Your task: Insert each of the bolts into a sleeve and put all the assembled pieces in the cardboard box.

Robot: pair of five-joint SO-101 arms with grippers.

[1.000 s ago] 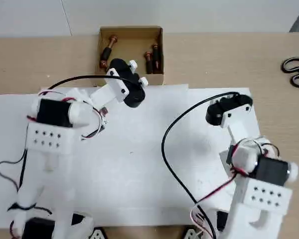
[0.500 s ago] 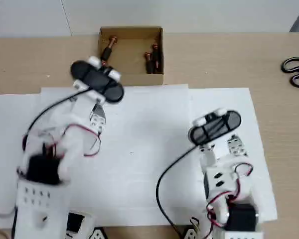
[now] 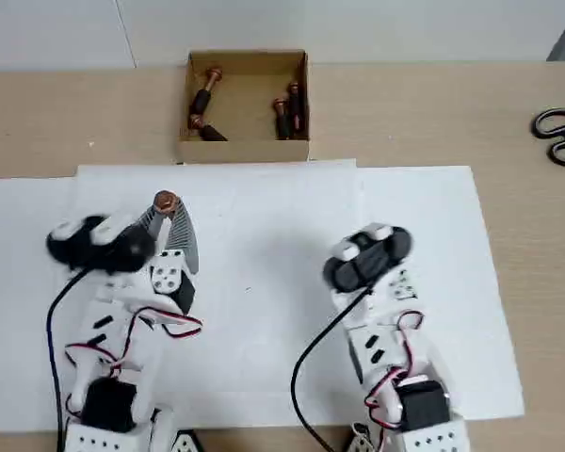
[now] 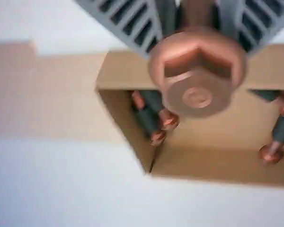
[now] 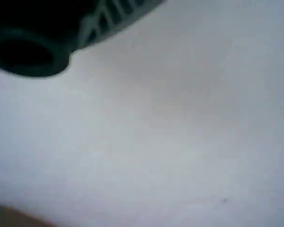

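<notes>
The cardboard box is set open side up on the table, touching the far edge of the white paper sheet. Four assembled pieces are seen inside. Two are at the left wall, one leaned diagonally & one lower in the corner. Two are near the right wall, side by side & approx. parallel. Each is a dark sleeve w/ copper-coloured metal at the ends. One bolt is gripped by the left gripper, which is closed narrowly around the shank, so the head sticks out past the grey fingers toward the box. This bolt is held over the paper, well apart from the box, in front of its left part. Its head is copper-coloured: a hexagon on a round flange w/ a small round mark in the centre. Whether a sleeve sits on the shank cannot be told. The right gripper is found over the right part of the paper, also well apart from the box; its state, open or closed, cannot be told. Scissors are laid at the table's far right.
</notes>
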